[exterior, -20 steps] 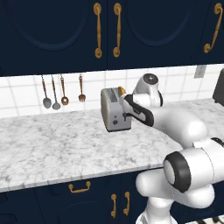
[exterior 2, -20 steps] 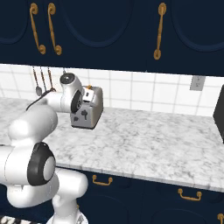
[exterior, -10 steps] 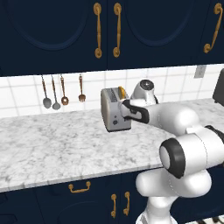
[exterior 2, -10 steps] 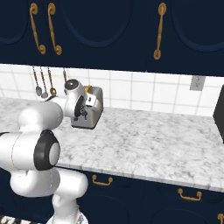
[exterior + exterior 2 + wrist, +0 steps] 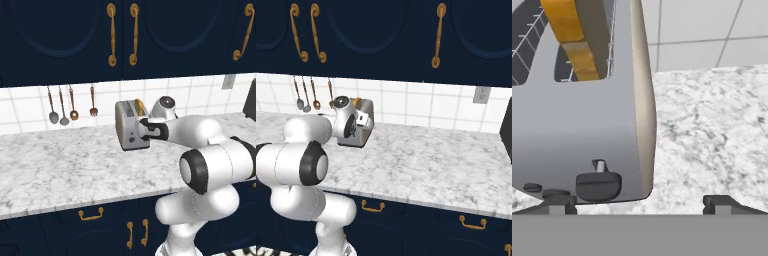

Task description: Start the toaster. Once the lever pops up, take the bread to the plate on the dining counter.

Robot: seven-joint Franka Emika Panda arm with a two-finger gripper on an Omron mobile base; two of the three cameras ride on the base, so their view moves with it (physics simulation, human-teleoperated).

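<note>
Up close, toaster [image 5: 587,135] lever [image 5: 598,184] up, bread [image 5: 574,40] slotted; tool [image 5: 639,204] released, empty.

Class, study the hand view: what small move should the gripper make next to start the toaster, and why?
Probably shift the open gripper sideways until a fingertip sits over the lever, then press along its slot. The bread already sits in the toaster, and the lever lies off-centre between the tips, apparently not yet pressed.
</note>
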